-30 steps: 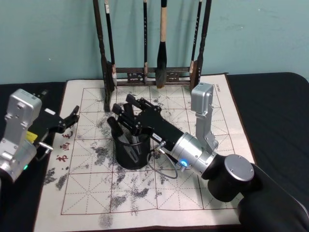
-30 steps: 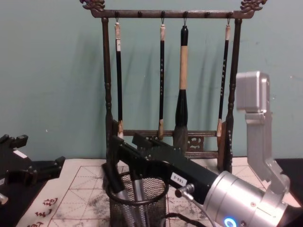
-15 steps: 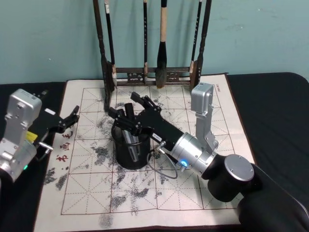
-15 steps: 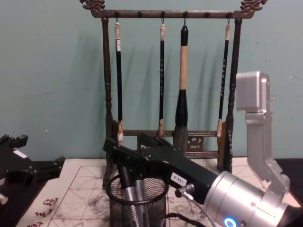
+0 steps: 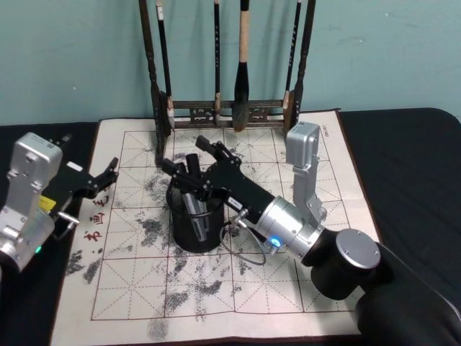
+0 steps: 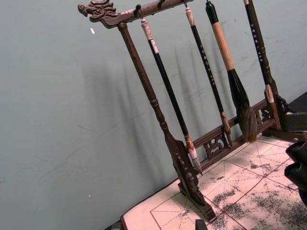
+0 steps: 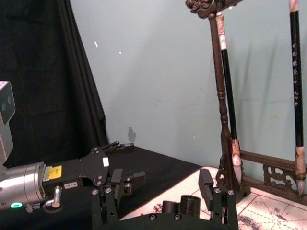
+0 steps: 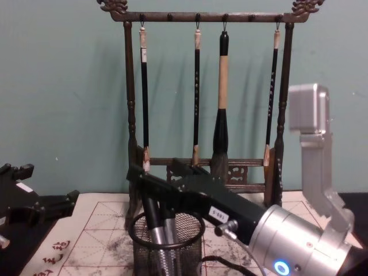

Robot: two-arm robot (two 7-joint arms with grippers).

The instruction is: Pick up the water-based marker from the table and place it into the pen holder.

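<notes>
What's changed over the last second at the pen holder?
The right gripper opened over the pen holder, letting the marker go; it now stands inside, leaning on the rim. The gripper has since eased up slightly. The left gripper, open at the mat's left edge, the holder and the brush rack haven't moved.

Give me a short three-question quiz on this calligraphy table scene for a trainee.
1. True or false: the right claw hovers over the pen holder.
2. How many brushes hang on the brush rack? A: two. B: four. C: six.
3. Fill in: the claw sitting idle at the left edge of the mat is the ____ claw.

Key: 1 true. 2 B. 3 left.
</notes>
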